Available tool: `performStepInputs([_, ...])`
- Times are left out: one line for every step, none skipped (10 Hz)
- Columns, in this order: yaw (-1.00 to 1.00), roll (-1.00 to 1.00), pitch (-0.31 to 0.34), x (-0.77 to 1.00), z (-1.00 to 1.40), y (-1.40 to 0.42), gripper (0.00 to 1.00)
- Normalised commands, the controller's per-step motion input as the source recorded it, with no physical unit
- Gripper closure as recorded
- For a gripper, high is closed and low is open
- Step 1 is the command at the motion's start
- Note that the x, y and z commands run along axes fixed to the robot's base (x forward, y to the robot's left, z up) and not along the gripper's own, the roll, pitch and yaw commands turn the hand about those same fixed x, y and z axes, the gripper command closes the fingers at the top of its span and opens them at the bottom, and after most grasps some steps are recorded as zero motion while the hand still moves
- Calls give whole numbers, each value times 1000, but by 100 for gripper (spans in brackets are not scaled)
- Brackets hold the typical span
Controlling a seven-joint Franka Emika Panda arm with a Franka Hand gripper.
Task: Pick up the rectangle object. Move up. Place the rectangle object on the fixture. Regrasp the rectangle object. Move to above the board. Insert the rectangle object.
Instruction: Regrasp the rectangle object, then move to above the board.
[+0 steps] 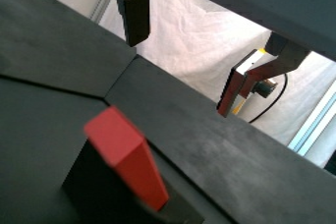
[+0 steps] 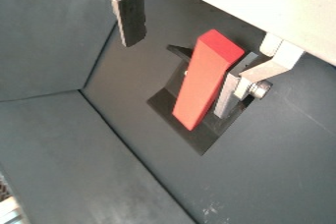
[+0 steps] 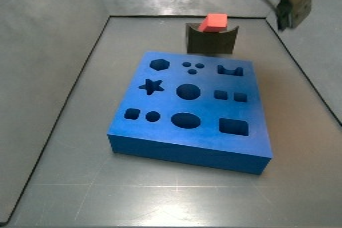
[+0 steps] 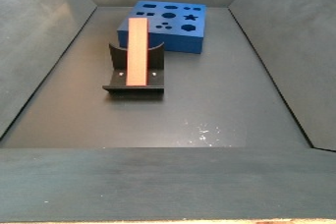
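Resting in the notch of the fixture (image 4: 136,75), the rectangle object (image 4: 137,53) lay free of the jaws (image 2: 195,43), which hung open and empty above it. In a wrist view the two fingers (image 2: 129,16) stood wide apart, one on either side of the red-orange bar and clear of it. In a side view the block (image 3: 213,21) showed only as a small red end above the dark fixture (image 3: 211,39), just behind the far edge of the board (image 3: 187,112); the arm sat up near the top corner of that view.

Judging from this, the placing looked done and the regrasp was still to come. The bar appeared to lean along the bracket rather than lie flat, so the main risk was the fingers closing on it off-centre or at a skew. A pad meeting one edge early could nudge the bar out of the notch or tip it sideways onto the floor. A tilted grip would also carry over to the board, where the rectangular hole (image 3: 234,127) leaves little room for a misaligned block, and the bar could catch on the rim instead of dropping in. Coming down too low could strike the fixture itself and shift it.
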Motion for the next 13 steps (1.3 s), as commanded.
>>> performStepInputs([103,66,-88,85,-1000,29,0])
performStepInputs([86,70,-96,91,-1000,26,0])
performStepInputs([42,80,-102,106,-1000,21,0])
performStepInputs([31,78,-102,115,-1000,19,0])
performStepInputs([3,79,-88,114,-918,14,0])
performStepInputs([-13,81,-70,107,-758,6,0])
performStepInputs([-22,80,-42,96,-559,0,0])
performStepInputs([-24,79,-29,95,-464,-2,0])
performStepInputs([-15,79,-10,84,-232,-3,0])
performStepInputs([0,0,0,0,0,0,100])
performStepInputs([166,214,-76,-100,1000,63,100])
performStepInputs([164,206,-81,-100,1000,62,100])
performStepInputs([132,147,-120,-100,1000,56,100])
